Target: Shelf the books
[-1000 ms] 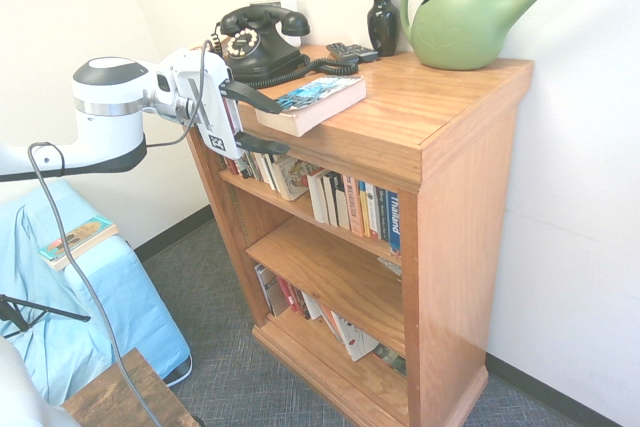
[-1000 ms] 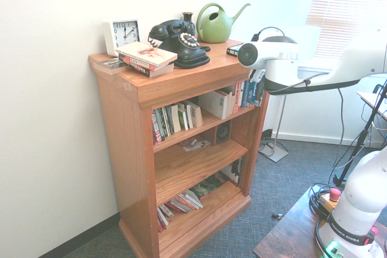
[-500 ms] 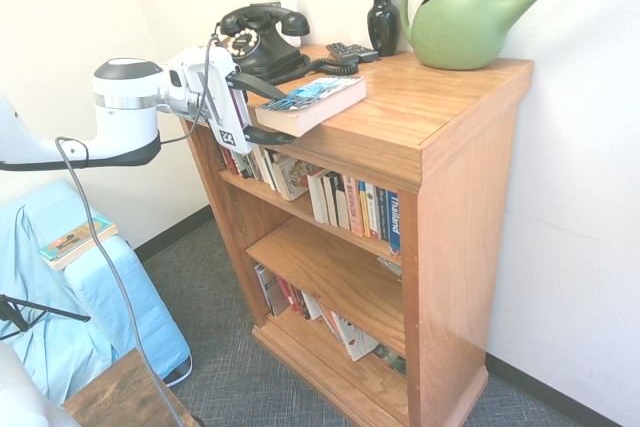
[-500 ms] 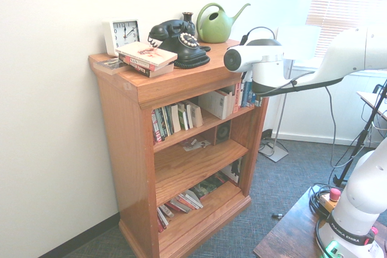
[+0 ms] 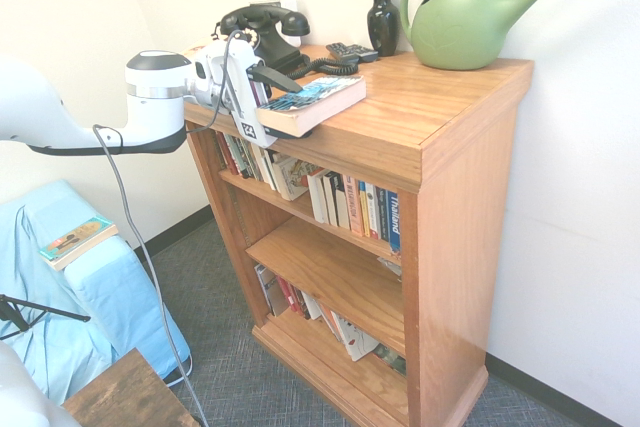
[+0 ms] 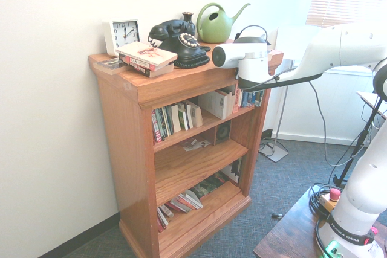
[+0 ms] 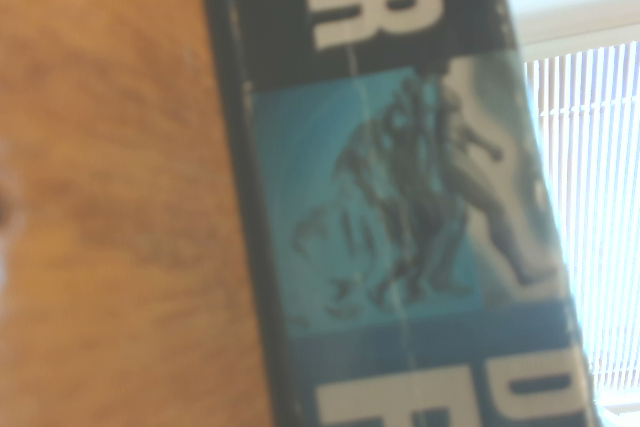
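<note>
Hand (image 5: 277, 109) now at paperback (image 5: 310, 105), jaws wide, astride it; bk on wood bookcase top (image 5: 440, 97), nr wall (image 5: 575, 147).

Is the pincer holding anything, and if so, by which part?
Nothing looks held: the open pincer straddles the near end of the thick paperback, which rests on the bookcase top.

Equipment on the bookcase top (image 5: 455, 112): one watering can (image 5: 460, 22), one vase (image 5: 383, 21), one telephone (image 6: 181, 43), one clock (image 6: 123, 35), and one thick paperback (image 5: 312, 105) with a blue picture cover. At the clock end of the same surface, the second exterior view shows three further books: two in a stack (image 6: 147, 57) and one thin book (image 6: 112, 65) beside it. Outside the bookcase, quantity one: a single book (image 5: 78, 241) on the blue cloth (image 5: 100, 297); the bookcase has three shelves (image 6: 199, 161) below its top.
</note>
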